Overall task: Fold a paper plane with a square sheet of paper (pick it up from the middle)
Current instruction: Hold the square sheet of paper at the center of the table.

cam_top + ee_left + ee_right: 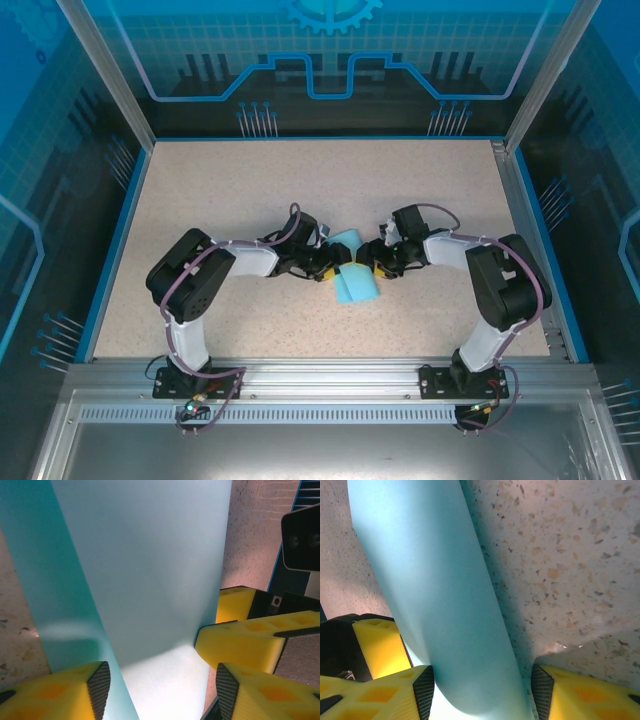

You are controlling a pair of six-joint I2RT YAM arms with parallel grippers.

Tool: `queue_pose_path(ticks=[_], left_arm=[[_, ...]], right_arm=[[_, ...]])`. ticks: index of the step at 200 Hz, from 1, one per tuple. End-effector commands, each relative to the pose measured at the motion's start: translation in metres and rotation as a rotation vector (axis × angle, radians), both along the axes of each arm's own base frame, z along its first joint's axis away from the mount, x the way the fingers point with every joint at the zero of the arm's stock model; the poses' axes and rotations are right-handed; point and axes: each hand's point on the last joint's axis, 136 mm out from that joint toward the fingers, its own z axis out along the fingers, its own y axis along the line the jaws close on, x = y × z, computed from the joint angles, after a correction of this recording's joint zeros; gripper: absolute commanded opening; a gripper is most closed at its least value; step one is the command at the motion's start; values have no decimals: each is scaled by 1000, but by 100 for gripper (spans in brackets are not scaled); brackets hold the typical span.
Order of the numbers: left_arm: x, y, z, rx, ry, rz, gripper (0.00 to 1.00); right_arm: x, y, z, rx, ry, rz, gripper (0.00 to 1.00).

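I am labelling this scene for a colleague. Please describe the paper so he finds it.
Look at the middle of the speckled beige table, where the two arms meet. Between the left gripper and right gripper sits the sheet of paper, the one pale-blue curved thing on it.

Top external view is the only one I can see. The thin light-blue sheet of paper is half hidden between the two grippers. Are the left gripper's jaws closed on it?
Observer: No. In the left wrist view the left gripper has its jaws apart, and the thin light-blue sheet of paper passes between them.
Operator: And the right one?
Observer: The right gripper has its jaws apart too. The paper runs between them as a rounded bend, not flat.
Operator: Do the two grippers touch each other?
Observer: I cannot tell. In the left wrist view, a yellow finger of the right gripper lies close beside the paper's edge.
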Motion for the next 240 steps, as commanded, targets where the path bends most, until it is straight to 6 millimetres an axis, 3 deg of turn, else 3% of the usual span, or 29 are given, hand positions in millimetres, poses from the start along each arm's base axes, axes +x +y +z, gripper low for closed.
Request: queue_pose_path(ticks=[1, 33, 89, 124, 152, 205, 210, 240], left_arm=[[-1, -10, 5, -34, 2, -22, 56], [0, -10, 7, -36, -6, -23, 42], [5, 6, 2, 55, -25, -53, 6], [12, 28, 1, 50, -12, -80, 5], [8, 35, 5, 56, -17, -168, 5], [5, 29, 9, 28, -15, -237, 7], [6, 29, 9, 27, -12, -233, 8], [7, 29, 10, 36, -15, -240, 9]], right_arm=[[-4, -6, -4, -3, 19, -28, 58], [-5, -8, -5, -10, 19, -36, 58], [0, -6, 14, -6, -51, 9, 61], [0, -7, 22, -23, -79, 48, 61], [-2, 0, 23, -13, -87, 71, 61], [-8, 12, 14, -22, -66, 131, 57], [0, 16, 22, -14, -88, 136, 56], [-1, 21, 23, 7, -81, 140, 53]])
